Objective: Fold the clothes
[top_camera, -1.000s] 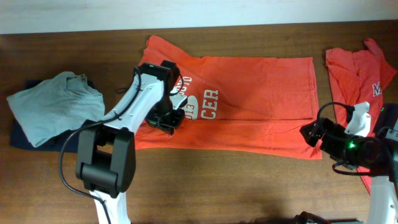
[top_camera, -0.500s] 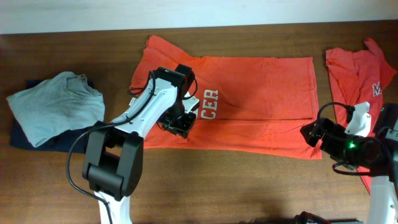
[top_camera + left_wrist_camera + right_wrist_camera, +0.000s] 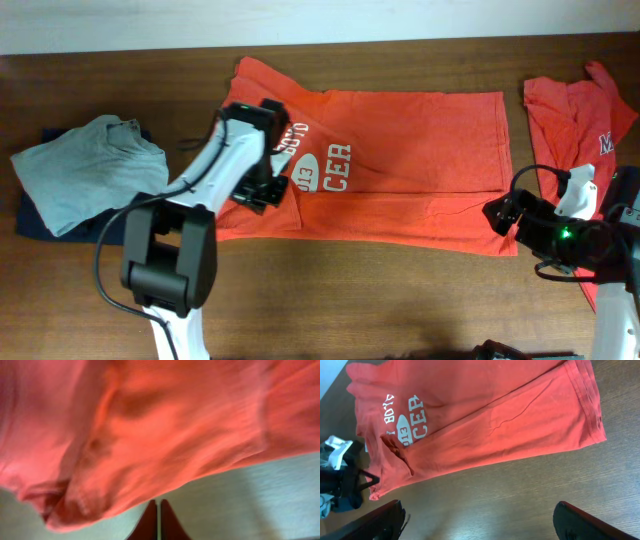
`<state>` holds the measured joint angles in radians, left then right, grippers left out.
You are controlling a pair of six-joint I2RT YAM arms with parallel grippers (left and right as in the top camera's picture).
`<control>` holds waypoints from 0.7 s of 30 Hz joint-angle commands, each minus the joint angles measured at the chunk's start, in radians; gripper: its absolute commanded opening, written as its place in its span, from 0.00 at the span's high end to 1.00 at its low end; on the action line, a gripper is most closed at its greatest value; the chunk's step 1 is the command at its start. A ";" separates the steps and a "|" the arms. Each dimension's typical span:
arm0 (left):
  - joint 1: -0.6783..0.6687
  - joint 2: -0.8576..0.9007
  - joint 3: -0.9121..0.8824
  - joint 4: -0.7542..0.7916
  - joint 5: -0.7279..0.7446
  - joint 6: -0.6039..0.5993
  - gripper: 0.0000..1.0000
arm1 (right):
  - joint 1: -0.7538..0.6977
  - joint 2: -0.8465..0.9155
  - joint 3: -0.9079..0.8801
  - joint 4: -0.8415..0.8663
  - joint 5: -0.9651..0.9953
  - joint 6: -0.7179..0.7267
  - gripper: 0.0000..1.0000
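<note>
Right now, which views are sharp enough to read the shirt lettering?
Overhead: sharp, evenly lit, lettering readable. Right wrist: sharp, lettering legible though sideways. Left wrist: orange shirt fills most of the frame, blurred, no lettering visible.

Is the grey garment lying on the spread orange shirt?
No, the grey garment lies left of the spread orange shirt, bare table between them.

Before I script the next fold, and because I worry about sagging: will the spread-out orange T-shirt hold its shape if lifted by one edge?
Probably not: the orange T-shirt bunches into soft folds by the left gripper, so it looks floppy. It lies thin and flat with shallow creases, so likely light. Pushed, it would probably wrinkle rather than slide across the table.
</note>
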<state>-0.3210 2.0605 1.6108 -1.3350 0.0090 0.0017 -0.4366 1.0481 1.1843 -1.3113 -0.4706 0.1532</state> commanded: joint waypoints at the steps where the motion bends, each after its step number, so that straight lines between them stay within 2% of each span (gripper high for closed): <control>1: 0.049 -0.013 -0.017 -0.014 0.039 -0.016 1.00 | 0.004 0.000 0.003 -0.002 0.024 -0.007 0.01; 5: 0.060 -0.013 -0.105 0.076 0.108 -0.004 1.00 | 0.005 0.035 0.003 -0.002 0.046 -0.007 0.00; 6: 0.058 -0.013 -0.127 0.097 0.107 -0.004 0.99 | 0.005 0.048 0.003 -0.001 0.046 -0.006 0.00; 9: 0.063 -0.013 -0.212 0.185 0.099 -0.008 1.00 | 0.005 0.120 0.003 0.002 0.046 -0.007 0.09; 14: 0.085 -0.013 -0.238 0.281 0.036 -0.014 1.00 | 0.005 0.209 0.003 0.048 0.043 -0.007 0.09; 19: 0.104 -0.045 -0.147 0.184 0.096 -0.017 0.97 | 0.005 0.209 0.004 0.084 0.021 -0.018 0.11; 21: 0.109 -0.074 -0.069 0.129 0.095 -0.016 0.90 | 0.005 0.197 0.004 0.105 0.003 -0.018 0.11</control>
<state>-0.2253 2.0567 1.4307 -1.1637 0.0826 -0.0055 -0.4366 1.2755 1.1843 -1.2236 -0.4397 0.1486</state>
